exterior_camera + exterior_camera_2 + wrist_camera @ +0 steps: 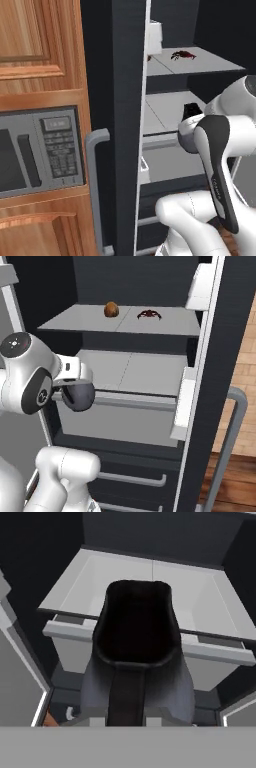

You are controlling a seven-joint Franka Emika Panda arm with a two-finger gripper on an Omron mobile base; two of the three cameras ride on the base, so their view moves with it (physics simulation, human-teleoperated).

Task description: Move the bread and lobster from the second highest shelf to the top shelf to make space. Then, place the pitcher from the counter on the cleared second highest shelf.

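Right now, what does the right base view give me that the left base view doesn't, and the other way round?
Right base view alone: the bread on the top shelf, left of the lobster, and the fridge drawers below. Left base view alone: the microwave set in wooden cabinets, beside the fridge door handle. Both: the lobster on the top shelf, the second highest shelf bare, and the dark pitcher carried at its front edge.

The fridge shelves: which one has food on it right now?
The top shelf, the uppermost grey panel, carries both the bread and the lobster. The second highest shelf just below it lies bare.
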